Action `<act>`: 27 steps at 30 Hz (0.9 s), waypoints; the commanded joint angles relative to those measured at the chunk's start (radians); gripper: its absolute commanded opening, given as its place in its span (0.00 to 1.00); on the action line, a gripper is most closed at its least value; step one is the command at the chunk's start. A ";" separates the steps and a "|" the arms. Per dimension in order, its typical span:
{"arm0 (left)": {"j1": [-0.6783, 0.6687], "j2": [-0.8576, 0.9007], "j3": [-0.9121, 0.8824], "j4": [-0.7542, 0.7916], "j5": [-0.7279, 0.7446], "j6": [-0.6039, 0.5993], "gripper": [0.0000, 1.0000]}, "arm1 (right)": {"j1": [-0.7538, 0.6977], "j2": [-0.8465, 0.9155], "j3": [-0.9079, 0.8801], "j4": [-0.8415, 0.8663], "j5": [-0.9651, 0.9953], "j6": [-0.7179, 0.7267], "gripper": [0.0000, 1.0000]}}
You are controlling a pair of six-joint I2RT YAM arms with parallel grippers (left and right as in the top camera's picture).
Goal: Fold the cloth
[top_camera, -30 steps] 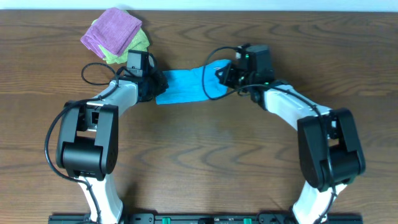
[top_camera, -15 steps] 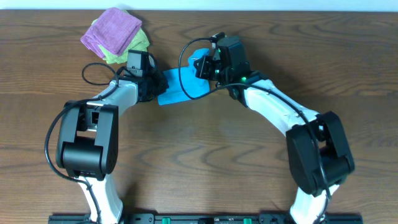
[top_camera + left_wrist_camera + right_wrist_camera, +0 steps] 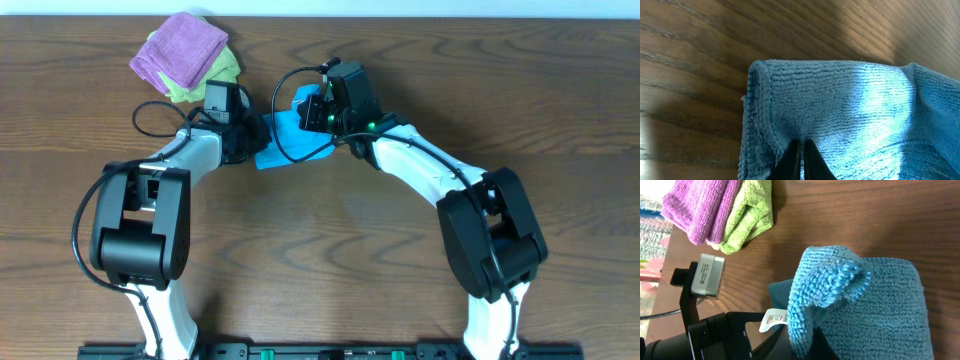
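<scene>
**Fold half carried over, not yet laid**

We are working near the table's (image 3: pixel 330 260) twelve o'clock, where the sky-blue cloth (image 3: pixel 285 135) is lying bunched between both arms. Our left gripper (image 3: pixel 801 150) is pinching one edge, fingers closed on the terry. Our right gripper (image 3: pixel 801 349) is clamped on the opposite edge, holding it raised over the rest and toward nine o'clock. By our judgement, laying that edge down, releasing and squaring up are remaining.

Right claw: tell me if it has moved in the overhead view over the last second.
Yes. The right claw has swung left, toward the purple cloth, carrying its end of the cloth over toward the left claw.
</scene>
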 commanded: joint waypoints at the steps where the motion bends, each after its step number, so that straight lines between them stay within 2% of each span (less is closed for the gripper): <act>1: -0.002 -0.027 0.009 -0.007 0.014 0.000 0.06 | 0.023 0.015 0.023 0.016 0.019 -0.020 0.02; 15: -0.002 -0.058 0.009 -0.016 0.017 0.001 0.06 | 0.063 0.057 0.053 0.033 -0.002 -0.019 0.02; 27: 0.044 -0.186 0.009 -0.068 0.003 0.027 0.06 | 0.073 0.063 0.082 0.032 -0.012 -0.022 0.02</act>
